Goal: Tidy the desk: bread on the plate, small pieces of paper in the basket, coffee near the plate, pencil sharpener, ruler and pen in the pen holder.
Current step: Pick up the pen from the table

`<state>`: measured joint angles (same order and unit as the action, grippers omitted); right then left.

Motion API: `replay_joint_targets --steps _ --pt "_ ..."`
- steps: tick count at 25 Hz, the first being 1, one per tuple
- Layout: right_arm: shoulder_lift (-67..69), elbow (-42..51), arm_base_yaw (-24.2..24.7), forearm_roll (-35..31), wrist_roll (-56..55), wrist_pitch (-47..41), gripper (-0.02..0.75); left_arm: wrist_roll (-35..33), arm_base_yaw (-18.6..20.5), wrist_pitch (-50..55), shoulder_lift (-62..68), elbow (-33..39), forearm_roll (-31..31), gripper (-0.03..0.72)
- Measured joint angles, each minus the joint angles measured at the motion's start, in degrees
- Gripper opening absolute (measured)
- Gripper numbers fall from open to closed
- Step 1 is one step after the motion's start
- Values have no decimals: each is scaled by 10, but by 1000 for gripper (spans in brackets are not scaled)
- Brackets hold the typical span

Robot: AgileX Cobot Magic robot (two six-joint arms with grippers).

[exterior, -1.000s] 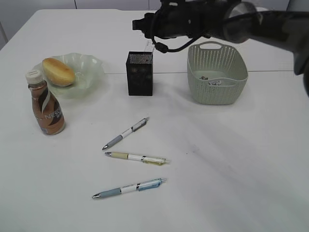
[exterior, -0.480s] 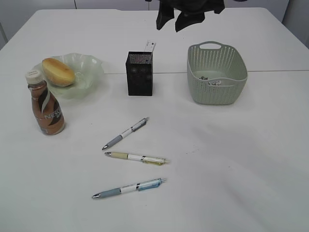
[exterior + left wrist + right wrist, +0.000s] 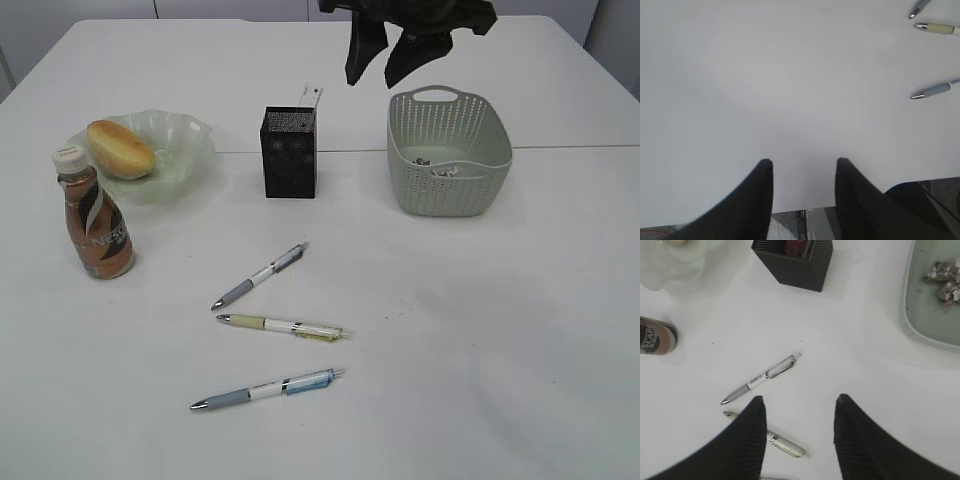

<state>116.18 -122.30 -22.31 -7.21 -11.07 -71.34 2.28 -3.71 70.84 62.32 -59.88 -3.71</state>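
Pens, three, loose on counter (image 3: 480, 330) at 6 o'clock of pen holder (image 3: 289, 152): right end effector (image 3: 386, 62), wide and empty, should descend on the nearest pen (image 3: 260, 275) mid-barrel, fingers across it; left end effector (image 3: 802, 167) idle, wide.

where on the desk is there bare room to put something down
The widest bare patch is the table right of the three pens and in front of the basket. The near-left corner below the coffee bottle is bare too. It is crowded from plate to pen holder.
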Motion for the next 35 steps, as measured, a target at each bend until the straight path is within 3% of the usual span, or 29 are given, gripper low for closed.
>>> replay_joint_targets --steps 9,18,23,28,35 --pt "-8 0 0 -12 0 -1 295 -63 -11 1 65 -12 -51 307" --pt "-28 20 32 -17 0 -2 292 -73 -119 1 165 -163 -37 307" --pt "-72 87 97 -16 0 -2 291 -77 -150 1 233 -235 -22 307" --pt "-122 165 153 33 7 -2 291 -101 -173 1 295 -280 13 307" --pt "-176 291 163 88 10 -1 291 -112 -193 -4 374 -290 19 307"
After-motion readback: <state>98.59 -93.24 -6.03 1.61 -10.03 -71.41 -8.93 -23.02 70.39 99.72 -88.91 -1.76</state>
